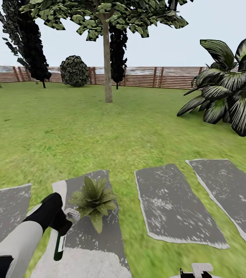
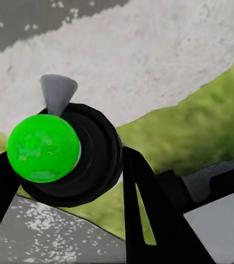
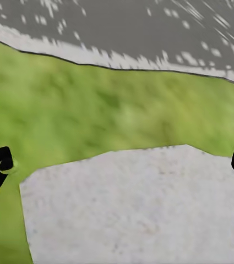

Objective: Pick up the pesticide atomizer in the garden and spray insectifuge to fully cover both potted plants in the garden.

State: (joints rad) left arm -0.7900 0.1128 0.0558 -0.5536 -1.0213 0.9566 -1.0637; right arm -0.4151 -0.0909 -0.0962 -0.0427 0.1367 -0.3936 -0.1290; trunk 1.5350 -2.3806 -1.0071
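Observation:
One potted plant [image 1: 94, 199], a low rosette of pointed green leaves, stands on a grey stepping slab [image 1: 85, 235] at the lower left of the head view. Just left of it my left gripper [image 1: 63, 225] is shut on the pesticide atomizer [image 1: 60, 243]. Its dark body hangs down and its white trigger head points toward the leaves. In the left wrist view the atomizer [image 2: 67, 154] appears end-on with a bright green round top, held between black fingers [image 2: 144, 212]. My right gripper [image 3: 119, 168] is open over grass and pale paving, with nothing between its fingertips. The second potted plant is out of view.
Several grey slabs [image 1: 177, 204] cross the lawn in front of me. A big dark-leaved bush [image 1: 231, 96] stands at the right, a trunked tree [image 1: 107, 61] ahead, and a round bush [image 1: 74, 70] by the brown slat fence [image 1: 157, 77]. Pale speckled paving [image 1: 80, 264] lies below.

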